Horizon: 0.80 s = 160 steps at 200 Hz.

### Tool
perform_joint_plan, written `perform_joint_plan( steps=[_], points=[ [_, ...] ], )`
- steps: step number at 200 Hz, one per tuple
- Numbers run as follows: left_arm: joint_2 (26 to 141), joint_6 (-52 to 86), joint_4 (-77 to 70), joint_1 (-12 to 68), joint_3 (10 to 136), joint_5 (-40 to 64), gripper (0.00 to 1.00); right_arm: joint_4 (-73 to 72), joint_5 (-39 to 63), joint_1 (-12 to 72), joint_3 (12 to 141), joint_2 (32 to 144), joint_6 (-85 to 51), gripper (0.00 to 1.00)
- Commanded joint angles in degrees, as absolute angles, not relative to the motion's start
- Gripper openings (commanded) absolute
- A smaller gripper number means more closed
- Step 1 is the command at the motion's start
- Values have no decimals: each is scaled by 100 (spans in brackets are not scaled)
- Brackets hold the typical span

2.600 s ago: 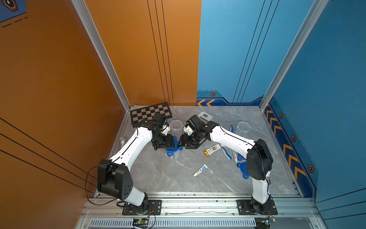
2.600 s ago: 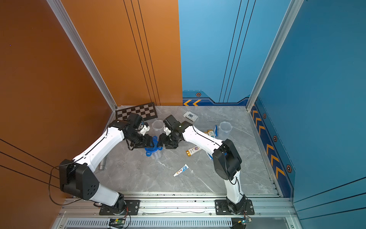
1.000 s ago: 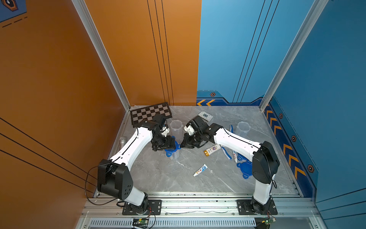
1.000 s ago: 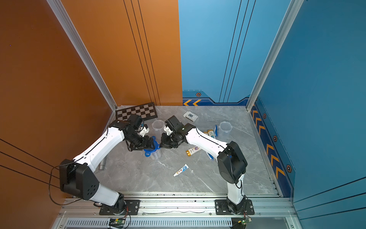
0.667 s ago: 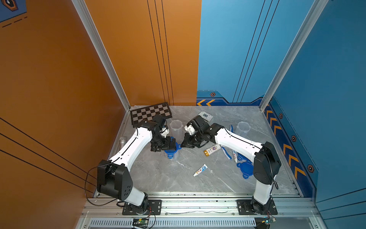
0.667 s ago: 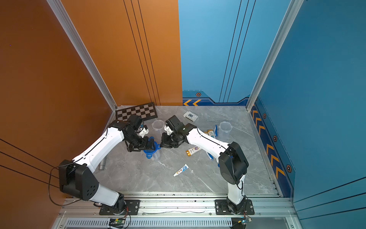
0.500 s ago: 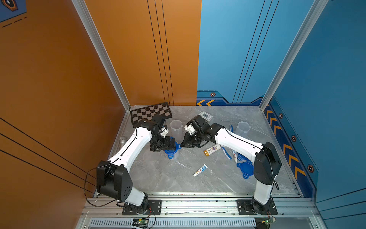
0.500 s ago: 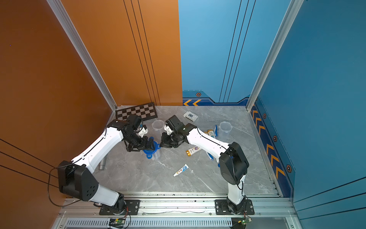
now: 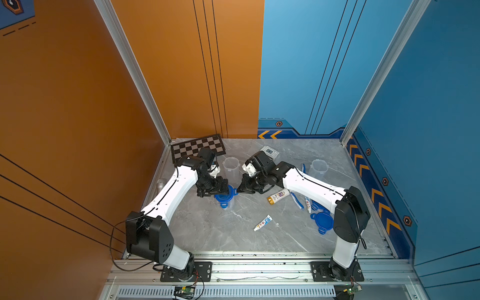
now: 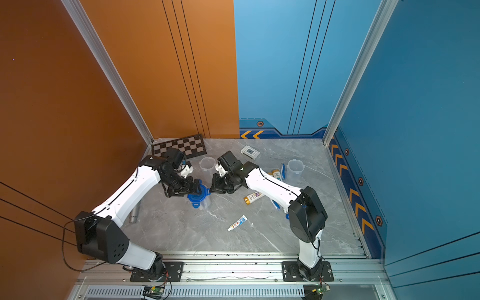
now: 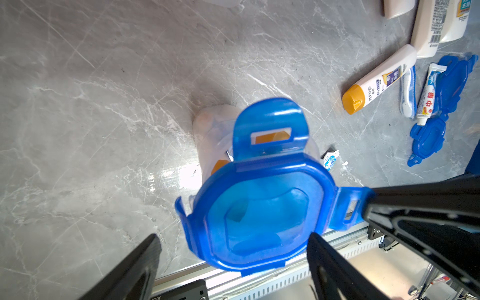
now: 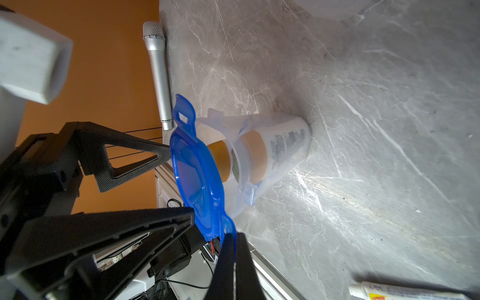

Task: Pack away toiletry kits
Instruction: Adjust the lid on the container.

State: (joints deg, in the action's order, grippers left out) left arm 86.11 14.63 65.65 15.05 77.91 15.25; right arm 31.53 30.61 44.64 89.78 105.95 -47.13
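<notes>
Closing down over the past second, the right gripper [image 12: 217, 226] is now pinching a side clip tab of the blue lid [image 11: 259, 215]. Its fingers are shut on that tab, where a moment ago they were only nearing it. The left gripper [image 11: 232, 236] is standing with its fingers spread wide on either side of the lid, gripping nothing. Whether they are brushing the cup wall I cannot tell.

The lid is sitting on the mouth of the clear cup [image 12: 228, 127], which is standing on the bench [image 9: 233, 233] between the two arms with a gold-capped bottle [image 12: 285, 145] inside. Another tab [image 11: 270, 130] is flaring outward, so the lid is looking placed but not latched.

This kit seems to be nearing closure, with folding the tabs down remaining. A loose bottle [image 9: 278, 196], a toothpaste tube [image 9: 262, 222], a spare lid [image 9: 321, 222] and two empty cups [image 9: 231, 166] are waiting elsewhere on the bench.
</notes>
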Motion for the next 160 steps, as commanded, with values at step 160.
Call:
perform_joint_plan(
  steps=[160],
  points=[
    [8611,1441,6794,1632,7910,1226,81,2980,3120,4322,9011,10772,-4869,3]
  ],
)
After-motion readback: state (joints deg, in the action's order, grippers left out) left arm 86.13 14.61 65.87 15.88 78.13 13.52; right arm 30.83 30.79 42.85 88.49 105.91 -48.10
